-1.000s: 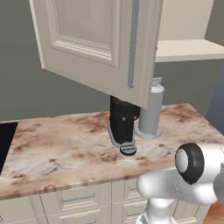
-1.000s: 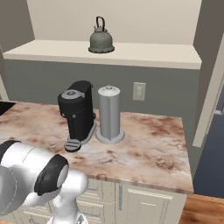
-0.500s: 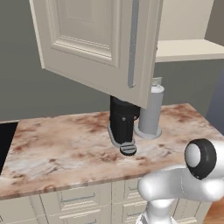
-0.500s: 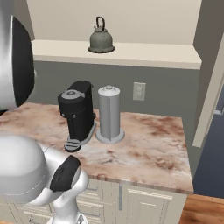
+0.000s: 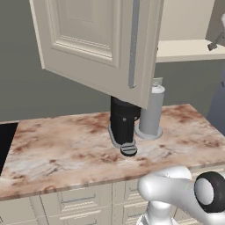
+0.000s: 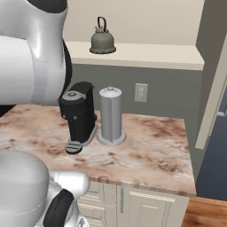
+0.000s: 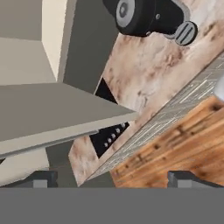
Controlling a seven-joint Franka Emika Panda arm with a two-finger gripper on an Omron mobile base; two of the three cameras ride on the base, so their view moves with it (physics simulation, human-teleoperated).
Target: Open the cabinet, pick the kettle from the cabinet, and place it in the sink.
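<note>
The cream cabinet's left door [image 5: 96, 44] stands swung wide open, its long silver bar handle [image 5: 134, 44] facing the room. On the open cabinet shelf [image 6: 146, 53] sits the squat grey-green kettle [image 6: 103, 41], upright, with its wire handle arched above the lid. In the hand view my gripper [image 7: 112, 180] is open, its two dark fingertips [image 7: 41, 179] far apart with nothing between them. It looks down past the bottom corner of the cabinet door [image 7: 65, 113] to the counter and floor. The sink is out of view.
A black coffee machine [image 6: 79, 113] and a grey paper towel holder [image 6: 111, 116] stand on the marble counter [image 6: 150, 146] below the shelf. A second open door [image 6: 216, 93] hangs at the right. The black cooktop [image 5: 4, 140] lies at the counter's left end. My arm [image 6: 31, 53] looms at upper left.
My arm has swung upward: in the right base view it rose from the lower left to the upper left. The door, kettle and counter things have not moved.
</note>
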